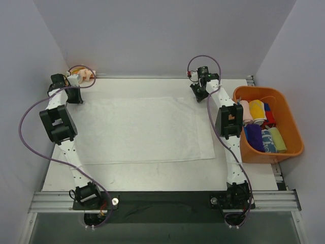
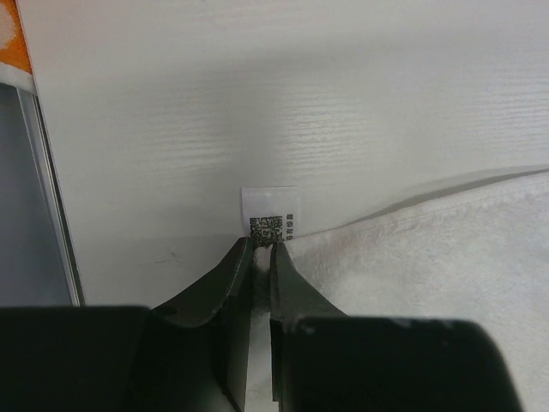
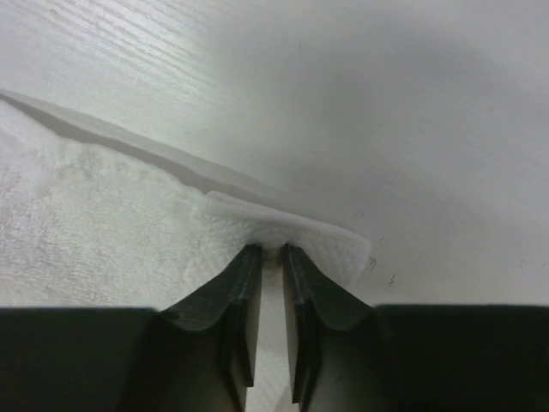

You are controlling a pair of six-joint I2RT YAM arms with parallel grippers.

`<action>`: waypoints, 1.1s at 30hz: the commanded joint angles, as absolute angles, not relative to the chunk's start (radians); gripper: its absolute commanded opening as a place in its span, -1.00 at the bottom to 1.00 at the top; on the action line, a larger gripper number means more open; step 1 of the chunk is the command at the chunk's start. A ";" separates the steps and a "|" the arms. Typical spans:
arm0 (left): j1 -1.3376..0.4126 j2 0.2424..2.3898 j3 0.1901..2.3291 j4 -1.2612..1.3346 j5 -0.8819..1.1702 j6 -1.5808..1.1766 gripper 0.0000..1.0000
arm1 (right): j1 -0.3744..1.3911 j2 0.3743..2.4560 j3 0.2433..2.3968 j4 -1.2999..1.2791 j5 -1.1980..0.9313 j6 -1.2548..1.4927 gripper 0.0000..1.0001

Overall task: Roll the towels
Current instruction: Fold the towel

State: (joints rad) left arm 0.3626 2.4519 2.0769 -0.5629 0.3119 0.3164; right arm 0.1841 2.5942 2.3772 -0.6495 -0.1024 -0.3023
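Left pincer (image 2: pixel 260 245) clenched on white towel (image 2: pixel 446 257) corner beside QR-code tag (image 2: pixel 269 215); right pincer (image 3: pixel 273 249) grasps another corner.

My left arm (image 1: pixel 60 124) and right arm (image 1: pixel 228 120) reach far forward, wrists down. Left gripper (image 2: pixel 260 245) and right gripper (image 3: pixel 273 249) are each pinched near-closed on a white towel (image 1: pixel 142 129) corner.

A tag (image 2: pixel 268 209) on the white towel (image 2: pixel 446 257) bears a square code; its small print is illegible.
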 commanded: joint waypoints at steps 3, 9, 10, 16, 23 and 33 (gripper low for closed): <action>0.367 2.425 2.106 -0.617 0.348 0.307 -0.69 | 0.170 2.625 2.350 -0.805 -0.147 -0.348 -0.77; 0.367 2.410 2.095 -0.627 0.356 0.316 -0.69 | 0.176 2.557 2.249 -0.861 -0.173 -0.367 -0.80; 0.367 2.408 2.095 -0.627 0.356 0.316 -0.69 | 0.178 2.537 2.243 -0.865 -0.172 -0.365 -0.72; 0.367 2.401 2.092 -0.632 0.365 0.321 -0.69 | 0.183 2.473 2.226 -0.905 -0.203 -0.374 -0.59; 0.367 2.408 2.091 -0.637 0.382 0.324 -0.69 | 0.160 2.456 2.299 -0.818 -0.092 -0.285 -0.46; 0.367 2.411 2.083 -0.646 0.400 0.337 -0.68 | 0.130 2.464 2.284 -0.661 -0.003 -0.154 0.13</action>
State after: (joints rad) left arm 0.3626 2.4500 2.0773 -0.5949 0.3668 0.3260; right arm 0.1493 2.5114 2.2646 -0.7120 -0.0608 -0.2264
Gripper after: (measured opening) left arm 0.183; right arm 0.558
